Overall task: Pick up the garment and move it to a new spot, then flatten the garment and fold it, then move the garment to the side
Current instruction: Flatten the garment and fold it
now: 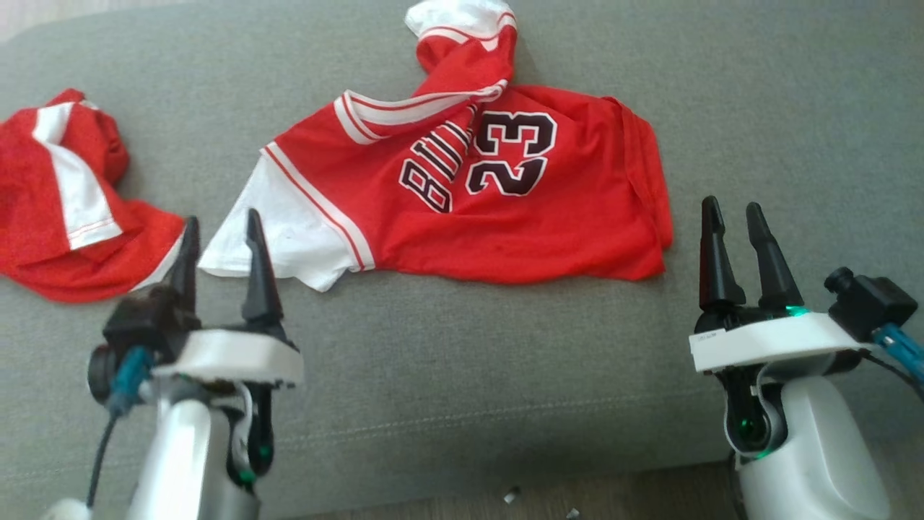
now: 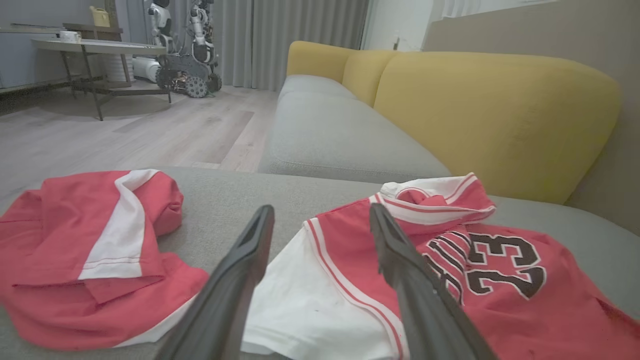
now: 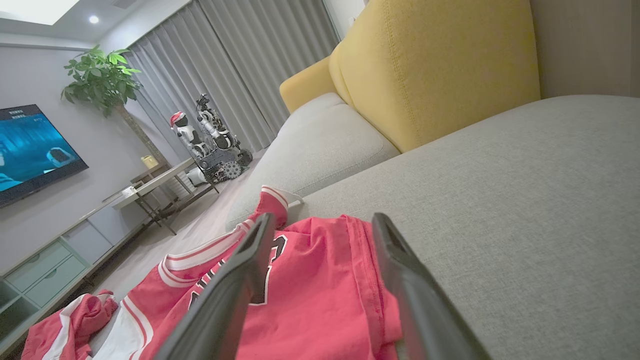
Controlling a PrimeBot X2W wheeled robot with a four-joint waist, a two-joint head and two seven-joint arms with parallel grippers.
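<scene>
Jersey (image 1: 462, 195) rumpled on cushion (image 1: 462, 375), long axis left-to-right, ahead | left gripper (image 1: 222, 217) fingers apart, empty, nearer, just beside white end | right gripper (image 1: 733, 204) fingers apart, empty, near red end

We are seeing soft, even light in the head view, the jersey (image 1: 548, 224) casting only a thin shadow on the sofa cushion (image 1: 433, 375). In the wrist views the near fingers (image 2: 235, 295) are blurring, lines are bowing at the edges, and a ceiling light (image 3: 91, 19) and television (image 3: 30, 145) are glowing brightly.
</scene>
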